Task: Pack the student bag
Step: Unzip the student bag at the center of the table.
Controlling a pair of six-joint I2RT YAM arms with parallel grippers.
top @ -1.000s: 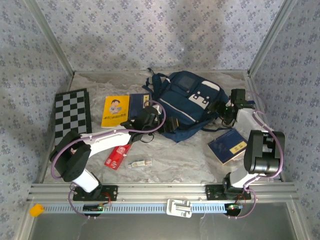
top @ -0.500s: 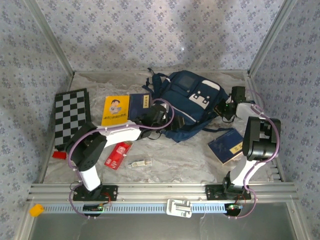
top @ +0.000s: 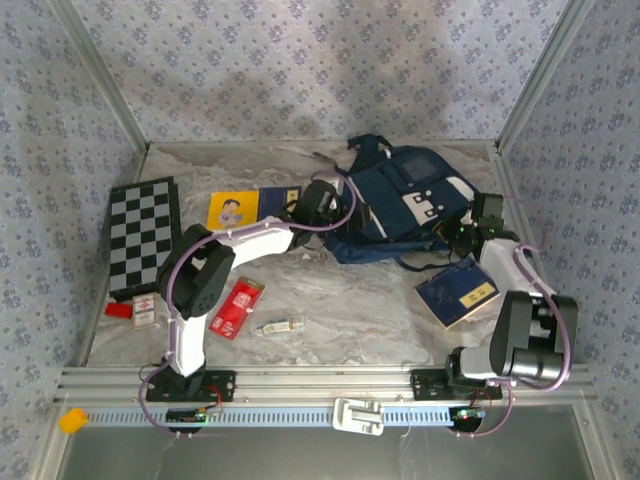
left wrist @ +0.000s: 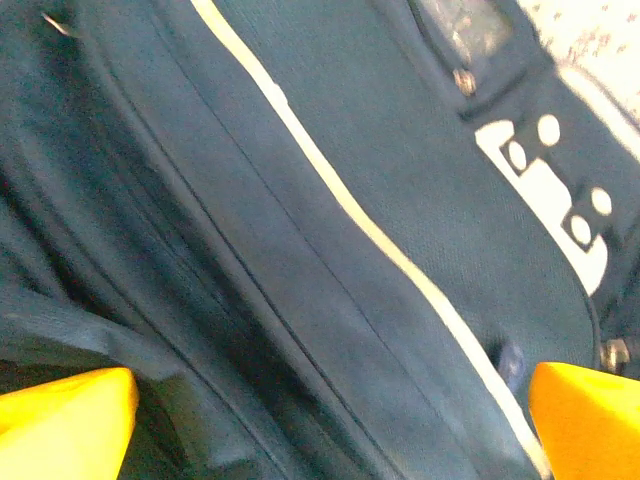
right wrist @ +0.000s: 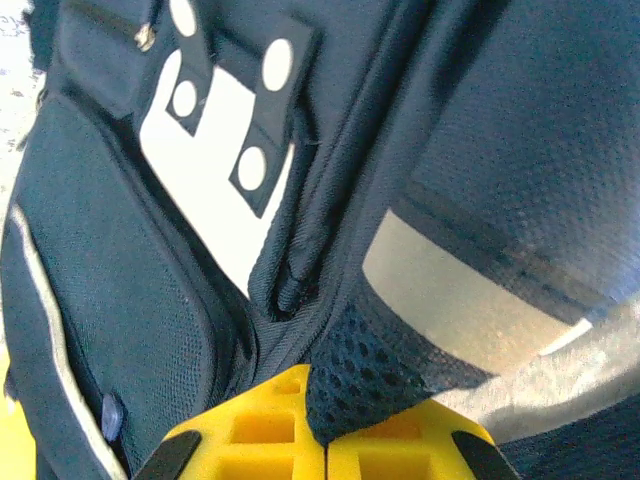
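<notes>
At upper right overhead, the right gripper [top: 468, 226] clamps the student bag [top: 400, 195] by its mesh edge, probably anchoring it. The left gripper [top: 322, 203], spread wide and empty, meets its left side.

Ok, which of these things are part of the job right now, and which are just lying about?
In the job: student bag; right gripper, shut on its mesh edge; left gripper, open, pointed at it.
Lying about: checkerboard, yellow book, blue booklet by the right arm, red packet.
</notes>
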